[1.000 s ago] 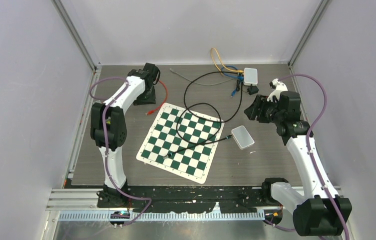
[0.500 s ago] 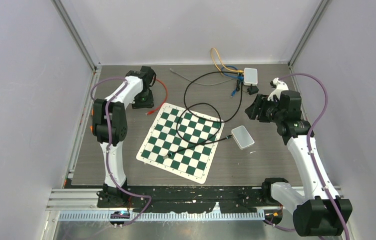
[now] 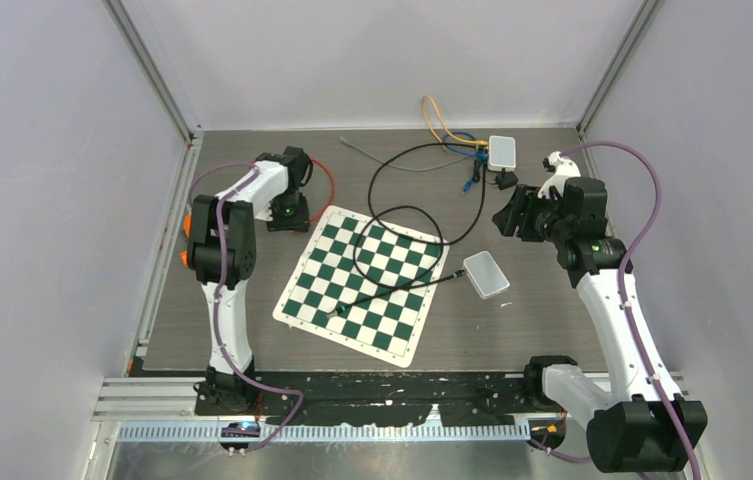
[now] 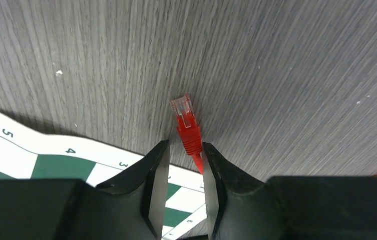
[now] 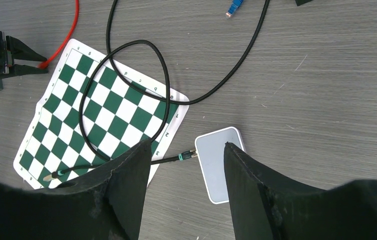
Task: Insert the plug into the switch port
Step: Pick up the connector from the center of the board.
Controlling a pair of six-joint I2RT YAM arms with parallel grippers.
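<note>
The red cable's plug (image 4: 185, 120), with a clear tip, lies on the wooden table by the corner of the checkered mat. My left gripper (image 4: 183, 150) is low over it, open, the red boot between the fingertips and against the right one, with a gap on the left. From above, the left gripper (image 3: 287, 213) hides the plug; the red cable (image 3: 328, 181) trails behind it. The grey-white switch (image 3: 486, 274) lies right of the mat, and its port does not show. My right gripper (image 5: 186, 145) hangs open and empty above the switch (image 5: 220, 162).
A black cable (image 3: 392, 215) loops over the checkered mat (image 3: 392, 322), its green-ringed end (image 5: 186, 156) at the switch's edge. A second white box (image 3: 501, 152) sits at the back with yellow and blue cables. A loose blue plug (image 5: 233, 8) lies nearby.
My left gripper has shifted slightly and come down over the red plug, its jaws narrowing. The right arm has barely shifted.
</note>
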